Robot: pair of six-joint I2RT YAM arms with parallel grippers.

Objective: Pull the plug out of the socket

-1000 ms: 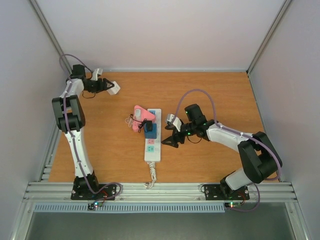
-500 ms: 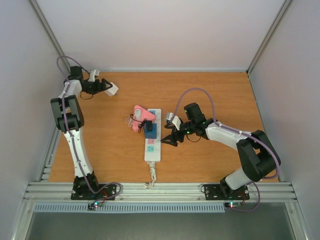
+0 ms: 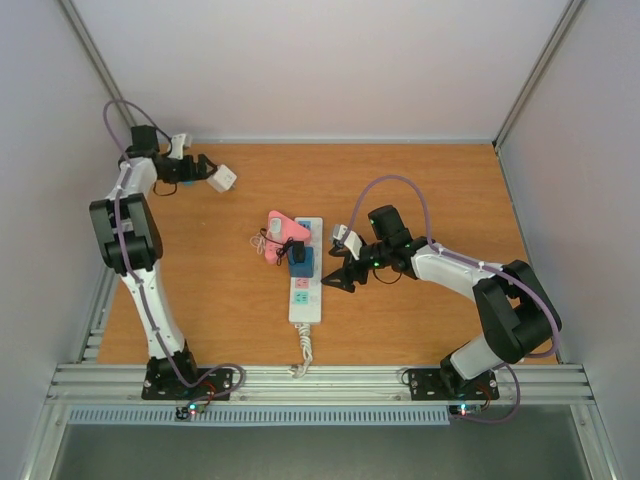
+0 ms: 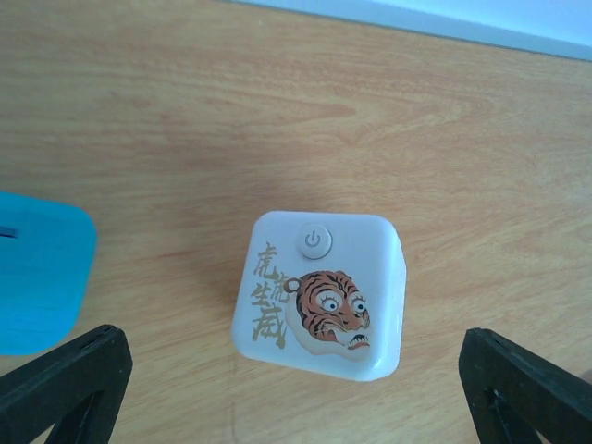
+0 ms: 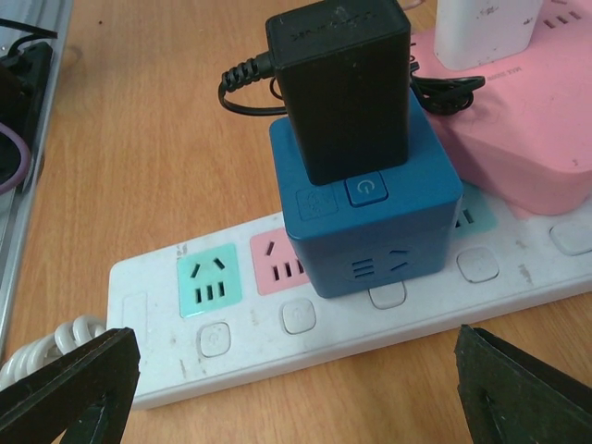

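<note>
The socket (image 3: 304, 298) lay at the scene's centre, long axis running near to far, with the blue plug (image 5: 370, 231) seated in it under a black adapter (image 5: 342, 83). The right gripper (image 3: 331, 273), jaws spread wide, hovered just right of the plug. It was far nearer than the left gripper (image 3: 203, 170), also wide, over a white cube (image 4: 324, 296) at far left.

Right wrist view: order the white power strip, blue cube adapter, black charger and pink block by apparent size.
1. White power strip, spanning most of the frame.
2. Blue cube adapter and black charger: about alike; the charger sits on top, nearer the camera.
3. Pink block, though the frame edge crops it.
</note>
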